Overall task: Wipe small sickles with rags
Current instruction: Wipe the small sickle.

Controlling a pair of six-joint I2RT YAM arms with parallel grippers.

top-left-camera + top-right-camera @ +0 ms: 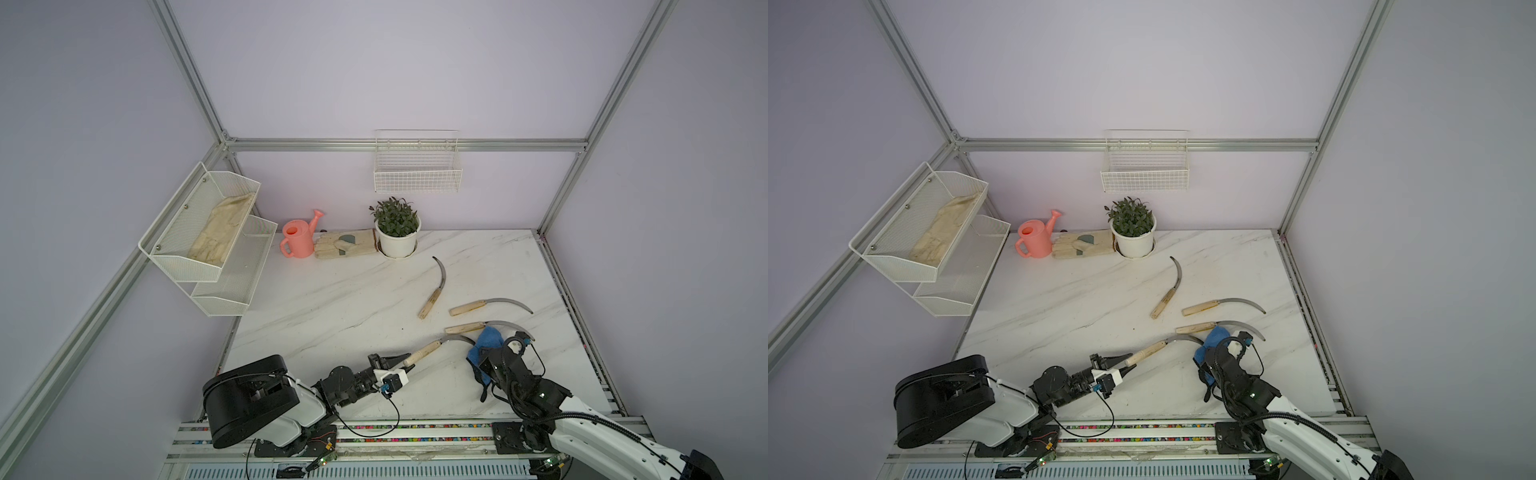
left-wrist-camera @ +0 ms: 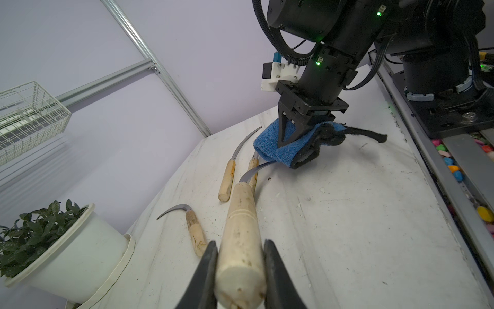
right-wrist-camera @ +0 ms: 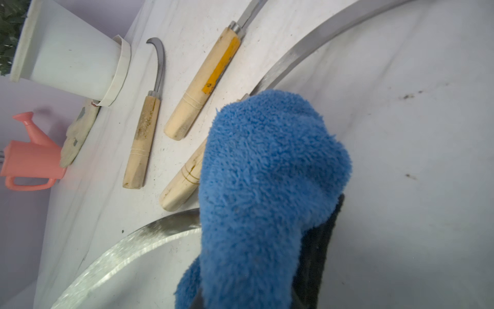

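Note:
Several small sickles with pale wooden handles lie at the right of the marble table (image 1: 332,307). My left gripper (image 2: 240,242) is shut on the handle end of the nearest sickle (image 1: 422,353), which points right. Its curved blade (image 2: 254,171) runs under the blue fluffy rag (image 1: 487,338). My right gripper (image 2: 280,144) is shut on that rag (image 3: 267,174) and holds it down onto the blade (image 3: 149,235). Three other sickles (image 1: 434,291) (image 1: 469,308) (image 1: 463,328) lie loose just beyond; the rag partly covers the nearest of them.
A white plant pot (image 1: 397,243), a beige glove (image 1: 345,244) and a pink watering can (image 1: 297,240) stand along the back wall. A wire basket (image 1: 417,174) hangs above them. Mesh shelves (image 1: 208,232) with another glove stick out at the left.

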